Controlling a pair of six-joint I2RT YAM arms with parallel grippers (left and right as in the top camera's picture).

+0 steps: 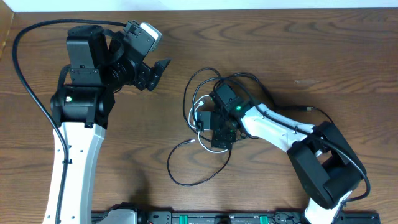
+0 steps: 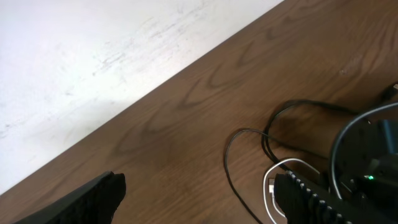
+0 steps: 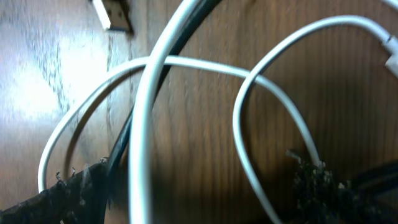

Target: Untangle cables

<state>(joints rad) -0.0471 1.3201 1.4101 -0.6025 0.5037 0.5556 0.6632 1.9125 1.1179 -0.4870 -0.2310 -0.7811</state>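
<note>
The cables (image 1: 202,102) lie tangled at mid-table: black loops, a white loop (image 1: 194,115), and one black strand (image 1: 186,177) curving toward the front. My right gripper (image 1: 211,129) sits low over the tangle, open. In the right wrist view white strands (image 3: 146,124) and a black cable (image 3: 127,140) run between its fingers (image 3: 68,193), and a plug end (image 3: 112,15) lies on the wood. My left gripper (image 1: 158,73) hovers open to the left of the tangle, holding nothing. The left wrist view shows its gripper (image 2: 199,196) above bare wood, with the black cable (image 2: 239,168) and white cable (image 2: 268,186) near its right finger (image 2: 311,193).
The brown wooden table (image 1: 280,50) ends at a white strip along the back. A thick black robot cable (image 1: 25,74) arcs at the far left. A thin dark cord with a small plug (image 1: 308,110) lies by the right arm. A black rail (image 1: 217,218) lines the front edge.
</note>
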